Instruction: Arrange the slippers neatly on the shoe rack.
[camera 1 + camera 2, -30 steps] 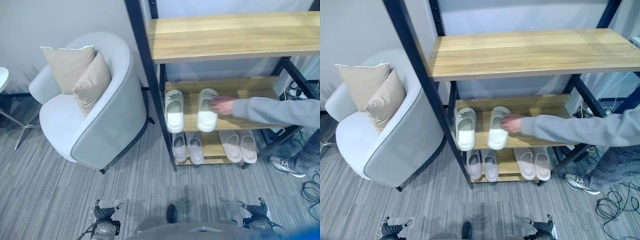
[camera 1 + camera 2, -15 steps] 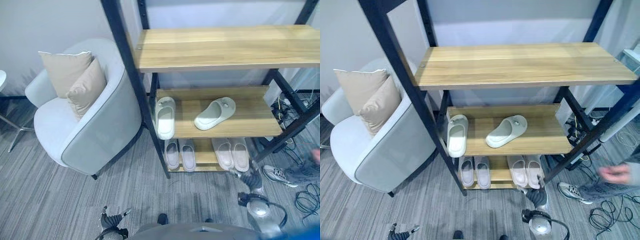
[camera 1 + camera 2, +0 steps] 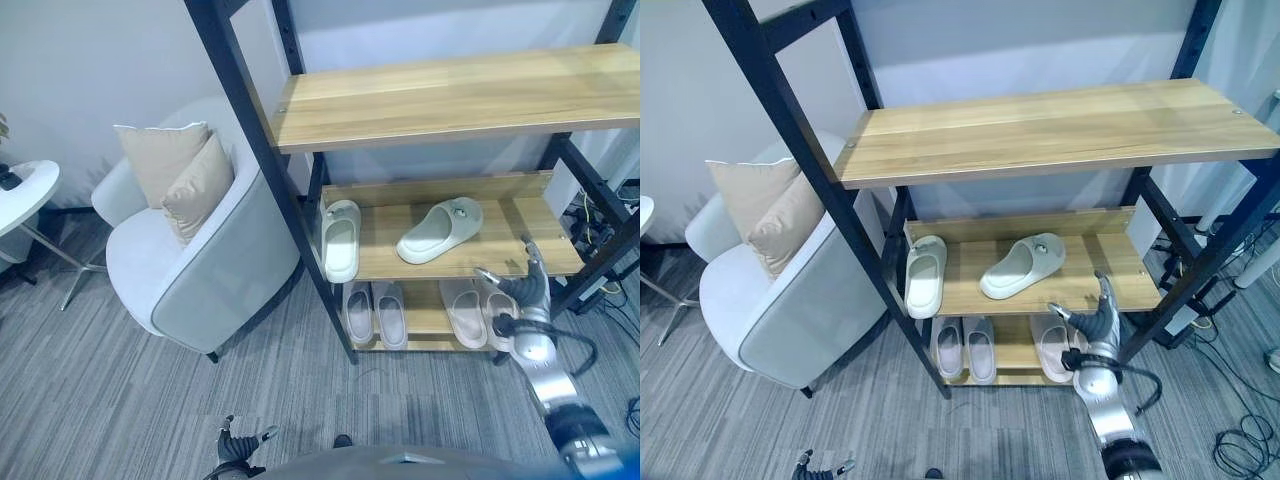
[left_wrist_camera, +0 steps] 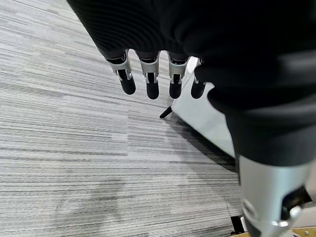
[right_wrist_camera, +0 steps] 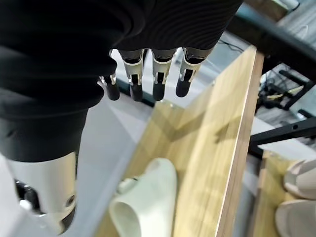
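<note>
shoe rack (image 3: 440, 92), mid shelf: left slipper (image 3: 340, 240) lies straight, long axis near-far, overhanging near edge. right slipper (image 3: 440, 229) askew, long axis diagonal, open end near-left, other end far-right. right hand (image 3: 522, 290) at near-right edge of mid shelf, fingers straight & spread, holding nothing, apart from askew slipper. left hand (image 4: 148, 74) low over carpet (image 4: 59, 148), fingers straight, empty. more slipper pairs (image 3: 420, 312) on bottom shelf. armchair (image 3: 190, 270) left of rack.

The shoe rack (image 3: 300, 190) has matt black metal posts and pale wood-grain shelves with a smooth finish. On its middle shelf, the slippers (image 3: 439, 229) look like soft matt foam (off-white). Beside the rack, the armchair (image 3: 200, 270) is smooth grey cloth; the floor under it, ribbed carpet (image 3: 120, 400).
</note>
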